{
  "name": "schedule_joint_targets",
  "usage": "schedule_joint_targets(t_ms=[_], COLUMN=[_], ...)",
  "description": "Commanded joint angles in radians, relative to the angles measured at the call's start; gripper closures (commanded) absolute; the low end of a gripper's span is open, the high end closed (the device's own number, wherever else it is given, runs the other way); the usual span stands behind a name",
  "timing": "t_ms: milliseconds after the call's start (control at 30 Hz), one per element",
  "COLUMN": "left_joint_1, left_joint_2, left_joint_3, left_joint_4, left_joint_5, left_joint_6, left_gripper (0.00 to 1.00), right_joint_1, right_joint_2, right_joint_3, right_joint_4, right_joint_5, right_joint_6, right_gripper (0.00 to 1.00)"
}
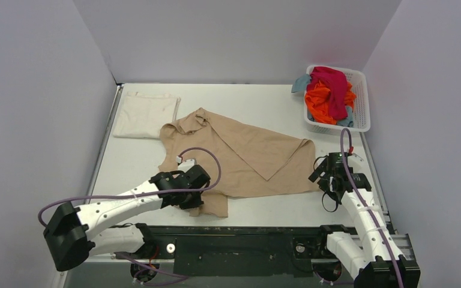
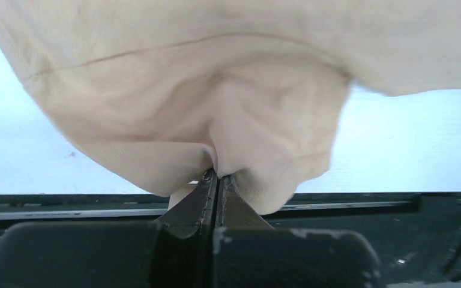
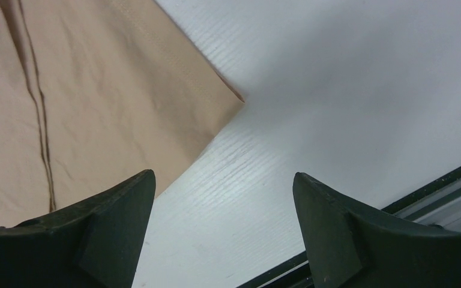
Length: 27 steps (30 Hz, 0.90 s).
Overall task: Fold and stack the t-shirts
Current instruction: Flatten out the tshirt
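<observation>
The large tan t-shirt (image 1: 240, 156) lies spread and partly folded across the middle of the table. My left gripper (image 1: 193, 198) is shut on its near left edge; in the left wrist view the tan cloth (image 2: 216, 108) bunches up from the closed gripper (image 2: 218, 175). My right gripper (image 1: 326, 171) is open and empty, just right of the shirt's near right corner (image 3: 96, 90), over bare table (image 3: 312, 108). A cream-white t-shirt (image 1: 146, 114) lies folded at the far left. Magenta (image 1: 331, 87), orange (image 1: 322, 102) and teal (image 1: 302, 82) shirts are piled in the basket.
The white mesh basket (image 1: 360, 99) stands at the far right corner. Grey walls close in the table on the left, back and right. A black rail (image 1: 246, 231) runs along the near edge between the arm bases.
</observation>
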<state>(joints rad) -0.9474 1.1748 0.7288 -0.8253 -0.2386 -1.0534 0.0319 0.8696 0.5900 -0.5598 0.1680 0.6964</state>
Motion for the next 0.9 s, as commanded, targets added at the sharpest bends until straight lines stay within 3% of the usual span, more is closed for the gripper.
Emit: schedule_joint_targets(t_ms=[0, 233, 500, 667, 867], left_joint_1=[0.005, 0.017, 0.034, 0.059, 0.088], left_joint_2=[-0.099, -0.118, -0.141, -0.179, -0.206], left_joint_3=[0.058, 0.018, -0.021, -0.044, -0.056], left_joint_4=[-0.013, -0.013, -0.010, -0.012, -0.011], left_joint_5=[-0.076, -0.080, -0.092, -0.097, -0.107], left_joint_6=[0.001, -0.009, -0.013, -0.013, -0.006], left_gripper=[1.00, 1.00, 1.00, 1.00, 1.00], right_joint_1=[-0.009, -0.009, -0.015, -0.015, -0.013], right_joint_2=[0.033, 0.187, 0.402, 0.448, 0.478], right_joint_3=[-0.038, -0.058, -0.029, -0.060, -0.070], right_joint_4=[-0.045, 0.118, 0.240, 0.294, 0.328], right_joint_5=[0.004, 0.014, 0.027, -0.023, -0.079], right_joint_6=[0.022, 0.005, -0.014, -0.017, -0.037], right_gripper=[0.22, 0.32, 0.37, 0.41, 0.53])
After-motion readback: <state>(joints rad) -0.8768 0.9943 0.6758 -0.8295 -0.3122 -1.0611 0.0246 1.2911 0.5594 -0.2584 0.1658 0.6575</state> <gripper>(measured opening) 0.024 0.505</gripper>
